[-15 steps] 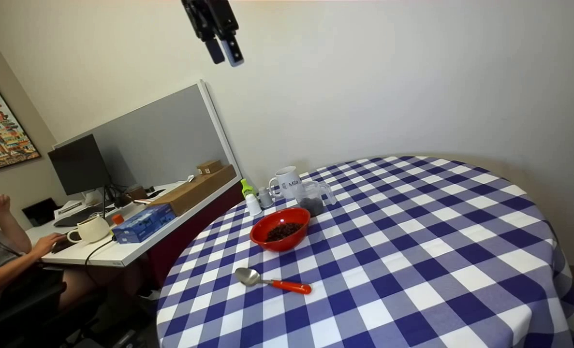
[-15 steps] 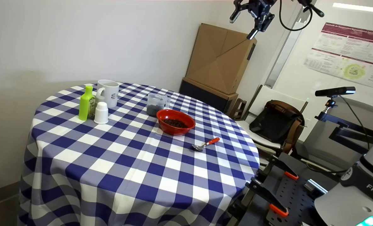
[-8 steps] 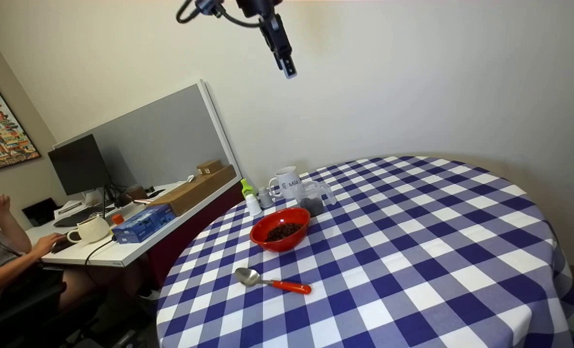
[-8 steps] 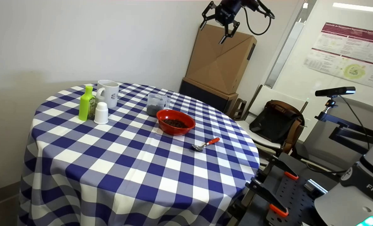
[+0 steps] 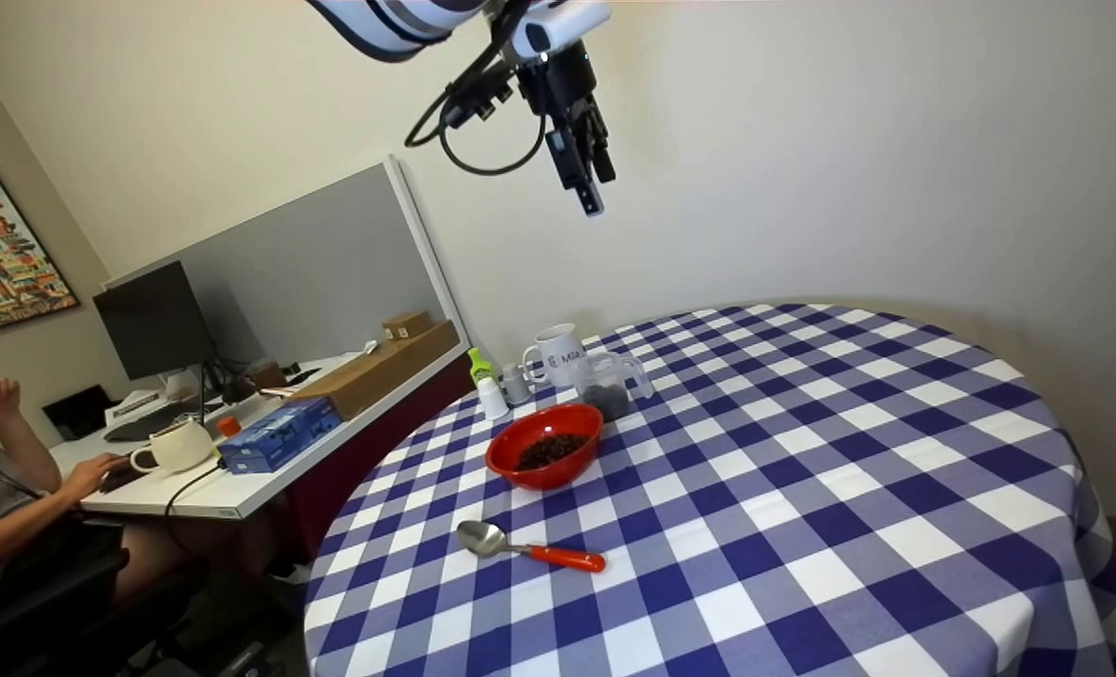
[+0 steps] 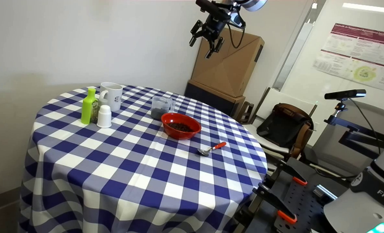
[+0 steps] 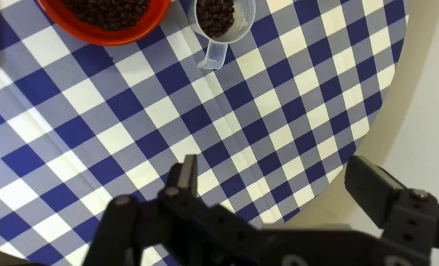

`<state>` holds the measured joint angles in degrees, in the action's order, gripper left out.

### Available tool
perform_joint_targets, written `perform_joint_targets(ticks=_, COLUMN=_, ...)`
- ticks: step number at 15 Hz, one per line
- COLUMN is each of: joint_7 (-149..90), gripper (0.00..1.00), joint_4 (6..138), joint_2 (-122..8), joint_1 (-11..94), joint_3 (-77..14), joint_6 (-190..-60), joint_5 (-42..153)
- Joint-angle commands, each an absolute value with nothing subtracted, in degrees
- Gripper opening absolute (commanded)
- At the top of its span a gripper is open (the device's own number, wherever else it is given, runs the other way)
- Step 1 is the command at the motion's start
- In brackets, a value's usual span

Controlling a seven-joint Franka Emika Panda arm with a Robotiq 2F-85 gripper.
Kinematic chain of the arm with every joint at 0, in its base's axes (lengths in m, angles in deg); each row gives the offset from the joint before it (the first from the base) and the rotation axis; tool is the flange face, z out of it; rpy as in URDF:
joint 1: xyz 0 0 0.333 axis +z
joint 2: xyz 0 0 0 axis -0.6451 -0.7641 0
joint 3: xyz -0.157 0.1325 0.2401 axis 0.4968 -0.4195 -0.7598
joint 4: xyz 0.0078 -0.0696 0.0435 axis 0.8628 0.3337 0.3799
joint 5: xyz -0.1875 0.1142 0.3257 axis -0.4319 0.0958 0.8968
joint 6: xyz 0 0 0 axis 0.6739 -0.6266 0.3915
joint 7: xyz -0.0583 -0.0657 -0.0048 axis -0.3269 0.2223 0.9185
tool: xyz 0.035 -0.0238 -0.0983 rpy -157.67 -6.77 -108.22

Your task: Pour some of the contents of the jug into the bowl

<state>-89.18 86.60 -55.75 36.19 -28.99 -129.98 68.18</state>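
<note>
The clear jug [image 5: 605, 400] stands upright on the table beside the red bowl [image 5: 541, 478], dark beans in its lower part. Both also show in the exterior view as jug [image 6: 161, 103] and bowl [image 6: 179, 134]. In the wrist view the jug [image 7: 244, 26] is at the top with its handle towards the gripper. The bowl [image 7: 121, 38] is at the top left and holds dark beans. My gripper [image 5: 599, 193] is high above the table, apart from both things. Its fingers are wide apart with nothing between them, as the wrist view [image 7: 272, 160] and exterior view [image 6: 200, 49] show.
A spoon with an orange-red handle [image 5: 567, 558] lies near the bowl. A white mug [image 6: 114, 98], a green bottle [image 6: 89, 108] and a white shaker [image 6: 104, 117] stand beyond the jug. A grey shaker [image 5: 516, 384] stands by the mug. A wall is behind the table.
The arm has come further into both exterior views. The gripper has moved lower and over the table, towards the jug's side, and has turned somewhat. It stays open. The objects have not moved.
</note>
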Motion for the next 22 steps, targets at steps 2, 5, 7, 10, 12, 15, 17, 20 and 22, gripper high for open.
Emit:
perform_joint_targets(ticks=2, joint_7=-105.5, gripper=1.0, joint_4=90.8, joint_2=-56.8, joint_1=39.6, joint_3=-26.0, joint_6=-138.7, joint_5=65.0)
perform_joint_targets(ticks=5, joint_7=-116.4, gripper=1.0, joint_4=92.6, joint_2=-58.7, joint_1=41.5, joint_3=-23.6, joint_6=-141.7, joint_5=60.7)
perform_joint_targets(ticks=7, joint_7=-120.6, gripper=1.0, joint_4=92.3, joint_2=-60.7, joint_1=41.9, joint_3=-22.9, joint_6=-141.1, joint_5=58.9)
perform_joint_targets(ticks=10, joint_7=-123.5, gripper=1.0, joint_4=90.5, joint_2=-63.9, joint_1=42.2, joint_3=-22.9, joint_6=-139.7, joint_5=58.0)
perform_joint_targets(ticks=12, joint_7=-124.1, gripper=1.0, joint_4=89.2, joint_2=-65.8, joint_1=42.2, joint_3=-23.3, joint_6=-138.9, joint_5=58.5)
perform_joint_targets(ticks=15, joint_7=-124.0, gripper=1.0, joint_4=86.5, joint_2=-69.0, joint_1=42.3, joint_3=-23.8, joint_6=-138.1, joint_5=59.1)
perform_joint_targets(ticks=17, joint_7=-123.7, gripper=1.0, joint_4=84.5, joint_2=-71.0, joint_1=42.4, joint_3=-23.9, joint_6=-137.3, joint_5=59.3)
perform_joint_targets(ticks=20, joint_7=-123.1, gripper=1.0, joint_4=81.0, joint_2=-74.5, joint_1=42.3, joint_3=-24.3, joint_6=-135.6, joint_5=59.8)
perform_joint_targets(ticks=22, joint_7=-122.8, gripper=1.0, joint_4=78.9, joint_2=-76.6, joint_1=42.2, joint_3=-24.7, joint_6=-134.3, joint_5=59.9)
